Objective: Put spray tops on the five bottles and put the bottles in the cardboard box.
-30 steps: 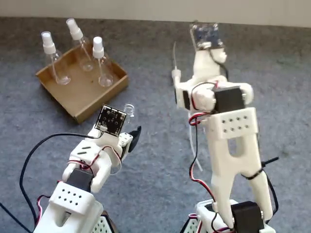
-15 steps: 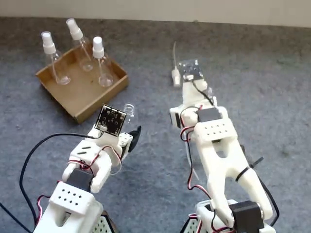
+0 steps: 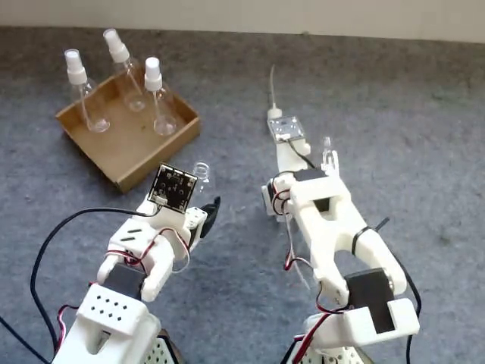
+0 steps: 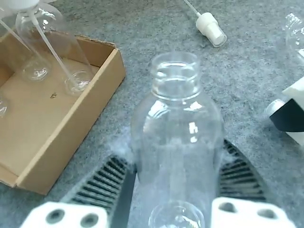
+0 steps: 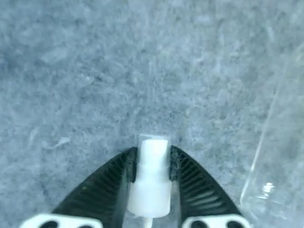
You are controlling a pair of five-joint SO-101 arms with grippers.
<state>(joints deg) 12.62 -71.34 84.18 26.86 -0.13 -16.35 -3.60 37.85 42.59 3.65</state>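
Swung down low over the mat (image 3: 424, 114): right gripper (image 5: 151, 161), likely pinched on a spray top (image 5: 151, 183), spare bottle (image 3: 327, 154) just beside at 3 o'clock. Left gripper (image 4: 175, 154) squeezed on open bottle (image 4: 176, 118); cardboard box (image 3: 163, 155) at 10 o'clock, bare mat between.

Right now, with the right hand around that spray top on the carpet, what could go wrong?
The right hand pinches the spray top at its fingertips; it may slip or tilt on lifting. The loose bottle lies close beside that arm and could get bumped. The top's long tube must thread the narrow neck of the held bottle, easily missed.
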